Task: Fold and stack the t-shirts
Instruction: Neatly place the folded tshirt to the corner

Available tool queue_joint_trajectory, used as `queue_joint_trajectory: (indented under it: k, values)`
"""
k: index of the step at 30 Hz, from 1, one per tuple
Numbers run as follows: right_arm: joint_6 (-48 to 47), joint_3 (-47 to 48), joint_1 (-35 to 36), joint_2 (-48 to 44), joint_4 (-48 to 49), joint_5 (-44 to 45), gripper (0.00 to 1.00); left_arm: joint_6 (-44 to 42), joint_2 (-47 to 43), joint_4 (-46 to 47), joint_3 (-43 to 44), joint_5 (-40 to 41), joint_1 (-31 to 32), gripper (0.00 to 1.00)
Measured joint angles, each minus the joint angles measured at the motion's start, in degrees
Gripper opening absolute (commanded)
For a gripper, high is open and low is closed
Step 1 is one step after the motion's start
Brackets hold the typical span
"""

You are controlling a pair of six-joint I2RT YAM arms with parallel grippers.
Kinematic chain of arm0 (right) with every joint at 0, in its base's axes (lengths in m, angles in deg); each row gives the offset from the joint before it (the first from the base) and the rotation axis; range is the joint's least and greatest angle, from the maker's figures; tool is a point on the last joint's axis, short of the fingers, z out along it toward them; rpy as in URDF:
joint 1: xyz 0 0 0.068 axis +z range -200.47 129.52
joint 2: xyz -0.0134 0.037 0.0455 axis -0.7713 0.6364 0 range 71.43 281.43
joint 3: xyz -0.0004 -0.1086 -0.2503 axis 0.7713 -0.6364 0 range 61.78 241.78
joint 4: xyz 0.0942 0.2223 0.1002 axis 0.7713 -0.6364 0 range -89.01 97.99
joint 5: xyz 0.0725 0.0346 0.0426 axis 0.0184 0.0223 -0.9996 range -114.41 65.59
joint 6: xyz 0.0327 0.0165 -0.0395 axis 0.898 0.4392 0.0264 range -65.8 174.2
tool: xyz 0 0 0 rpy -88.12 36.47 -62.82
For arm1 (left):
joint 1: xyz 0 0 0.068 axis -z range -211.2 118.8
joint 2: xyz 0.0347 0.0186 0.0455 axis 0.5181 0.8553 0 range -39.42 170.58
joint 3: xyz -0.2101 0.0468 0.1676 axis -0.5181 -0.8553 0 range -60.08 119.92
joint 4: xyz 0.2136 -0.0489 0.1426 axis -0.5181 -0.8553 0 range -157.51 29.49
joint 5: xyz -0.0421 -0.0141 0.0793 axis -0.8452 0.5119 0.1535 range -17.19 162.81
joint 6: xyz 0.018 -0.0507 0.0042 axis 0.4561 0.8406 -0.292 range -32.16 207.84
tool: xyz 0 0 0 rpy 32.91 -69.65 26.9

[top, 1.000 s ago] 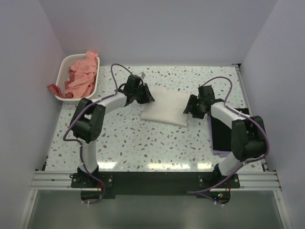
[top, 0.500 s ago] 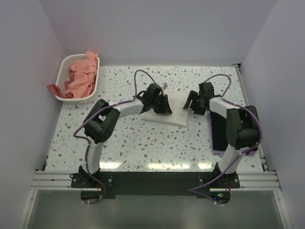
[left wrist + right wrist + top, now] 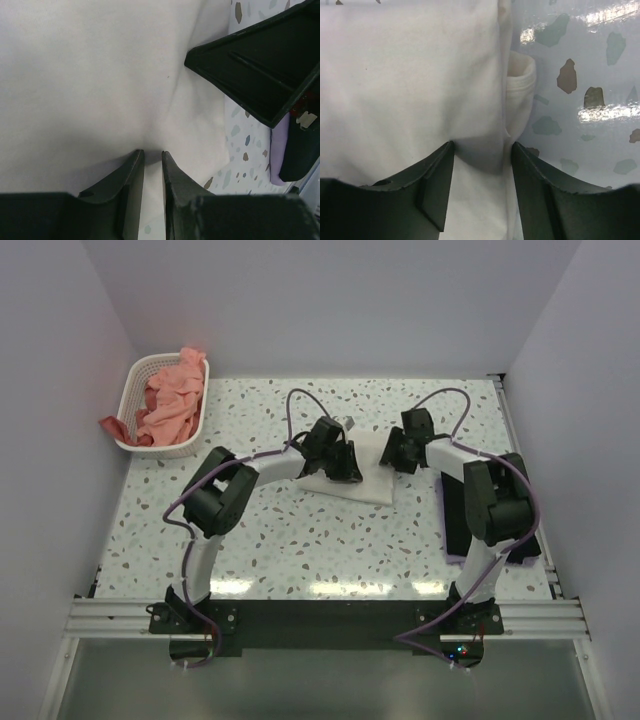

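- Left gripper [image 3: 152, 152]: jaws nearly closed, pinching a small fold of the cream-white cloth t-shirt [image 3: 368, 483]. Creases in the cloth run out from the fingertips.
- Right gripper [image 3: 482, 145]: jaws stand apart with their tips down on the same t-shirt. They straddle its folded right-hand edge, and the cloth between them dips into a crease.
- The cream-white t-shirt lies folded into a rough rectangle on the speckled terrazzo table [image 3: 300, 530]. It sits in the middle of the far half, between the two grippers.
- In the right wrist view a rounded hem sticks out of the fold on the table side.
- The two grippers are near each other over the t-shirt, the left on its left part and the right at its far right corner.
- To the right, a folded black t-shirt [image 3: 455, 515] lies on a lilac t-shirt [image 3: 455, 558], both largely hidden by the right arm.
- At the far left corner a white perforated plastic basket [image 3: 135, 375] holds crumpled salmon-pink t-shirts [image 3: 172, 400]. One end hangs over its left side onto the table.
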Motion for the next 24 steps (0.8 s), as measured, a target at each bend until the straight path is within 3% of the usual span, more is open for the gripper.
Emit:
queue_joint_trajectory:
  k: [3,4,24]
  values:
    - [0.3,0.4,0.0,0.7,0.0,0.7,0.06,-0.1,0.0,-0.2,0.1,0.1,0.0,0.25]
    - [0.7,0.5,0.0,1.2,0.1,0.6,0.0,-0.1,0.0,-0.2,0.2,0.1,0.0,0.25]
    - [8.4,3.8,-3.0,2.6,-5.7,-1.9,0.0,-0.6,-3.8,-5.0,3.8,0.7,-2.3,0.24]
